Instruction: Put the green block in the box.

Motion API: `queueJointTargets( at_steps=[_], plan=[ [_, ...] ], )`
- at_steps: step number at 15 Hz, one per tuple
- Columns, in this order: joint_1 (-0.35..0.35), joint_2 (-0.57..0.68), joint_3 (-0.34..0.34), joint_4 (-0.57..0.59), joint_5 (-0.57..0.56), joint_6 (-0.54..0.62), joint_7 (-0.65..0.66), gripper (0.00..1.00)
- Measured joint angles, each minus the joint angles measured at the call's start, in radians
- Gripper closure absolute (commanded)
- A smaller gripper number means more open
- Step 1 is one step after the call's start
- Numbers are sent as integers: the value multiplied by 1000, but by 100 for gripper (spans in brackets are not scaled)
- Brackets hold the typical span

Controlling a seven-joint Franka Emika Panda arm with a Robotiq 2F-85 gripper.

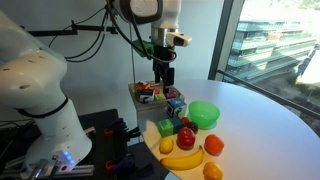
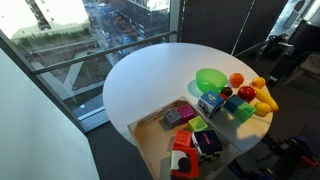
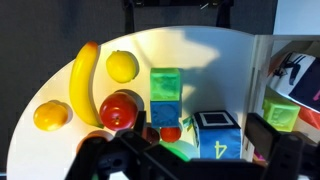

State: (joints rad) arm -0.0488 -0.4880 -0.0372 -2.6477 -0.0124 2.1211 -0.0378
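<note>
The end effector (image 1: 165,76) hangs over the table beside the box (image 1: 136,96), which sits at the far left of the things on the round white table (image 1: 262,120). In the wrist view its two dark fingers (image 3: 95,156) stand wide apart at the bottom edge with nothing between them, so it is spread and empty.

The green block (image 1: 165,127) is not in the box. It rests on the table just near of it, to the left of the red apple (image 1: 186,138) and well clear of the end effector. In the wrist view the green block (image 3: 165,84) lies right up against a light-blue cube (image 3: 165,113), with the lemon (image 3: 122,66) just beside it on the left and the banana (image 3: 85,80) beyond that.

A round green bowl (image 1: 204,114) stands to the right of the block in an exterior view. A cube with a yellow number on it (image 3: 218,135) sits to the right of the light-blue cube. The box (image 2: 150,135) already holds several colourful toy cubes
</note>
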Motion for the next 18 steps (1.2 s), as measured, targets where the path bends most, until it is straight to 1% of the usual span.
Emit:
queueJointTargets(
  at_steps=[5,7,11,18],
  plan=[
    [0,2,0,0,0,0,0,0],
    [0,21,0,-1,0,0,0,0],
    [-2,103,-1,-1,0,32,0,0],
    [-4,261,-1,-5,-4,167,11,0]
  ],
)
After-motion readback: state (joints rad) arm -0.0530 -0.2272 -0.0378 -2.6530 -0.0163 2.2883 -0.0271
